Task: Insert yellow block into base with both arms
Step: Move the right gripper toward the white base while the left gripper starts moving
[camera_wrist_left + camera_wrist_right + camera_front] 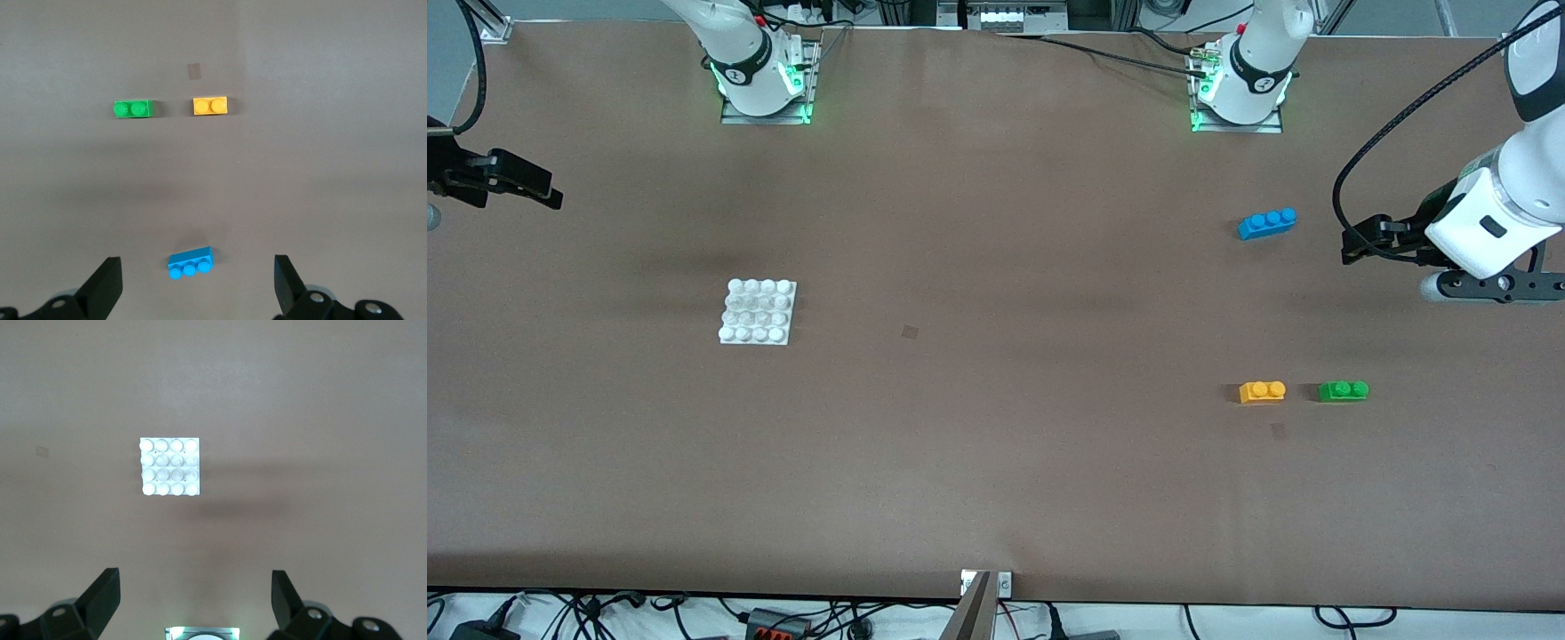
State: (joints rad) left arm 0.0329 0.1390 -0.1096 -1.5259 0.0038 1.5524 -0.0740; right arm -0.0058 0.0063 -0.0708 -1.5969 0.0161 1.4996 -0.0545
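Left gripper (197,287): jaws spread wide, nothing between them. It hangs in the air over the table (996,462) at the left arm's end, above bare surface beside the blue block (1267,223). The left arm (1507,213) waits there.

Right gripper (195,603): jaws likewise spread wide and empty, held in the air over the right arm's end of the table. The right arm waits.

Landmark for positions: the yellow block (1262,391). It lies flat on the table, studs up, untouched, toward the left arm's end. The green block (1343,390) lies beside it, a short gap apart, closer to the left arm's end. The blue block lies farther from the front camera than the yellow block, well apart from it.

The base (758,311) rests flat on the table, well apart from the yellow block, toward the right arm's end. Its studs carry no brick.
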